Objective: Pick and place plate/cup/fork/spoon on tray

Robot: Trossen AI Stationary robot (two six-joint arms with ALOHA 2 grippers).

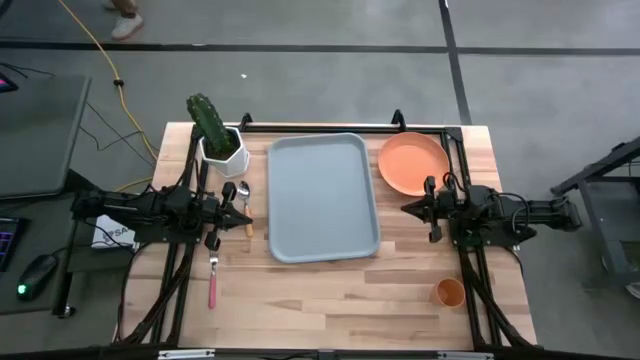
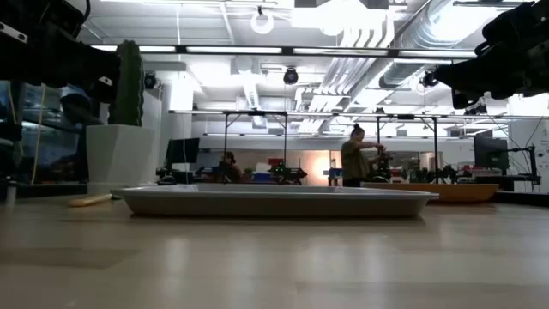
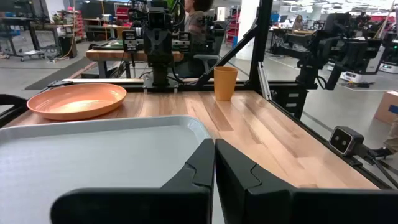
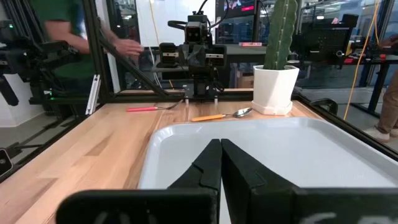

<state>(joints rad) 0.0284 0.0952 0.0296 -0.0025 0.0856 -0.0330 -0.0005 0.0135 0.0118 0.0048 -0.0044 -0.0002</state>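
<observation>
**Tray lying bare, both pincers closed on nothing**

The tray (image 1: 322,198) is sitting at the desk's middle, reaching toward the far edge, with nothing lying in it; the plate (image 1: 412,163) is resting just beside the tray's far right corner, holding nothing; the cup (image 1: 449,292) is standing upright near the desk's near right corner, well apart from the tray.

The left gripper (image 1: 240,213) is hovering by the tray's left rim, its fingers (image 3: 198,169) pressed together and gripping nothing; the right gripper (image 1: 408,209) is hovering by the tray's right rim, likewise closed and carrying nothing.

One spoon (image 1: 245,207) is lying left of the tray beneath the left gripper; one fork (image 1: 212,278) is lying nearer the desk's left edge; one potted cactus (image 1: 216,137) is standing at the far left corner.
</observation>
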